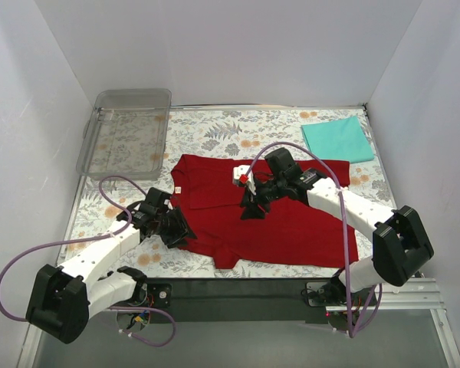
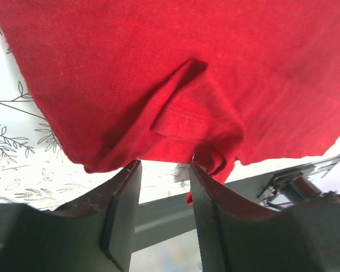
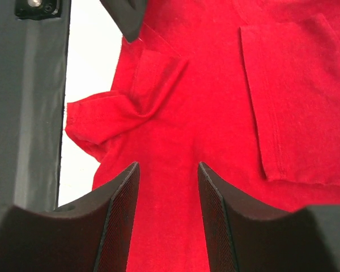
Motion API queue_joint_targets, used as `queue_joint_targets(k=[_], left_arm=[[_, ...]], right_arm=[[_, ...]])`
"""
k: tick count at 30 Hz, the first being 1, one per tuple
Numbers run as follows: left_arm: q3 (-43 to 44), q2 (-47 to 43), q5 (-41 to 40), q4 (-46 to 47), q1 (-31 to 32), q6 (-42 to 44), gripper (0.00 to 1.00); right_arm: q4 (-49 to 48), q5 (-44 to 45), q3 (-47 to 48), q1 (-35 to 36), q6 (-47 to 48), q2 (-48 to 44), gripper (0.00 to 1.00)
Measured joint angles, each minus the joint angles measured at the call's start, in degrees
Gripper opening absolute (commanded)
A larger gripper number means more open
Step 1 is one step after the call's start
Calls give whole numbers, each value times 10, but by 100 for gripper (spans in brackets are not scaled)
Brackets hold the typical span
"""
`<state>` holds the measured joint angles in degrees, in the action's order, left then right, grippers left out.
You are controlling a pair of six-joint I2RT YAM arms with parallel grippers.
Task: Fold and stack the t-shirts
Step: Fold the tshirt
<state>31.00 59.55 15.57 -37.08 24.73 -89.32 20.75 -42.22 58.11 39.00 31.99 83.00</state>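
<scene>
The dark red t-shirt is spread mostly flat on the floral mat. From the top view it's pretty much just a wide red patch. More is given away by the wrist views. A bunched-up sleeve is seen at the shirt's near-left corner, all puckered. Another sleeve is seen folded flat onto the shirt's body. The left gripper is parked right at that bunched corner, fingers apart, with nothing pinched between them. The right gripper is held over the middle of the shirt, fingers spread too, only red cloth underneath. Past the shirt's far-right corner the teal t-shirt is lying folded. Off its far-left corner a clear tray is sat.
</scene>
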Motion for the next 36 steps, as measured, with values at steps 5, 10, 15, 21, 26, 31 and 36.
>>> queue_joint_targets(k=[5, 10, 15, 21, 26, 31, 36], left_arm=[[3, 27, -6, 3, 12, 14, 34], [38, 19, -3, 4, 17, 77, 36], [88, -88, 19, 64, 19, 178, 45], [110, -191, 69, 136, 20, 385, 62], [83, -236, 105, 133, 20, 586, 60], [46, -266, 108, 103, 21, 708, 58], [32, -344, 98, 76, 21, 771, 58]], right_arm=[[0, -37, -1, 0, 6, 4, 45], [1, -96, -23, 15, 23, 16, 45], [3, -116, -31, 66, 23, 45, 46], [-12, -119, -27, 99, -37, 103, 47], [-43, -109, -5, 98, -109, 144, 47], [-61, -106, 44, 99, -164, 193, 46], [-73, -98, 97, 101, -199, 236, 45]])
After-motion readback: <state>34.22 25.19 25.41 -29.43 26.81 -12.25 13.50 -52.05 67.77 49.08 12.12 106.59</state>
